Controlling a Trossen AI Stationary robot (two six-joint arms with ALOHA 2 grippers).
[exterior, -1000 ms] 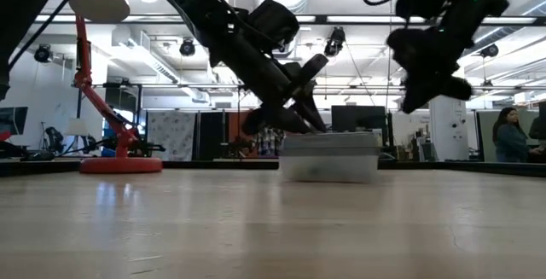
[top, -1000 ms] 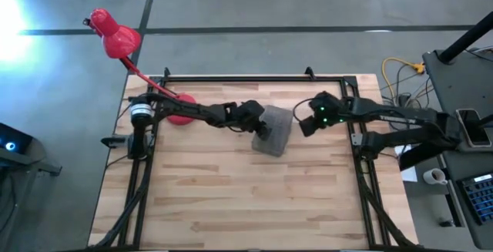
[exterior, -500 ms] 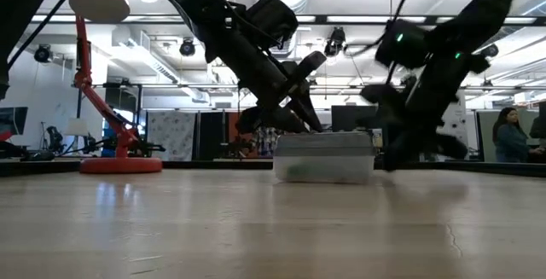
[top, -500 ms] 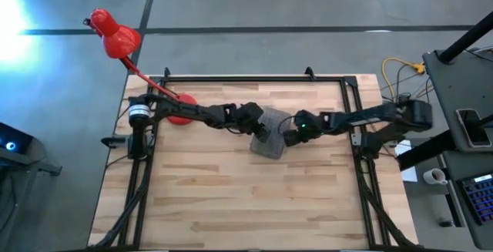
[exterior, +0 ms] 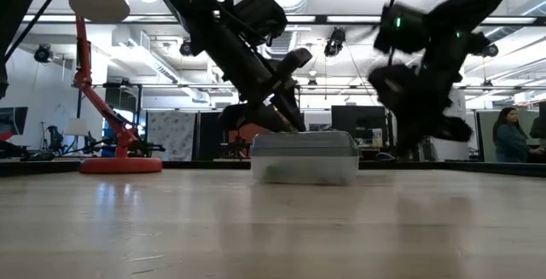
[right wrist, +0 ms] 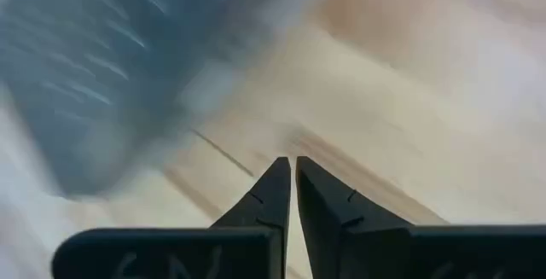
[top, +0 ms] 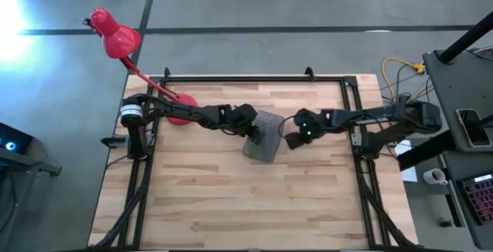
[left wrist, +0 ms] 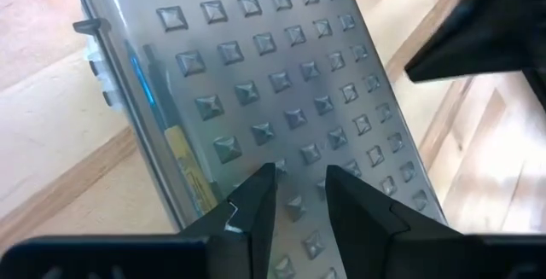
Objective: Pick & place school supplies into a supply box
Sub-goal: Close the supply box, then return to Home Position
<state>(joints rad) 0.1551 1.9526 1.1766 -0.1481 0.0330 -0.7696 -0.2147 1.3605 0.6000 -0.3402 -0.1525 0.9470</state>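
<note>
The supply box [top: 260, 136] lay shut, grey studded lid up, near the middle of the bench [top: 231, 198], the left gripper [left wrist: 294, 195] pressing its narrowly parted fingers on that lid while the right gripper [top: 291, 138], fingers closed and empty, hung just beside the box

pencil case [top: 263, 136]: one, closed
red desk lamp [top: 115, 40]: one
robot arms: two
person [exterior: 510, 138]: one, in background
</note>
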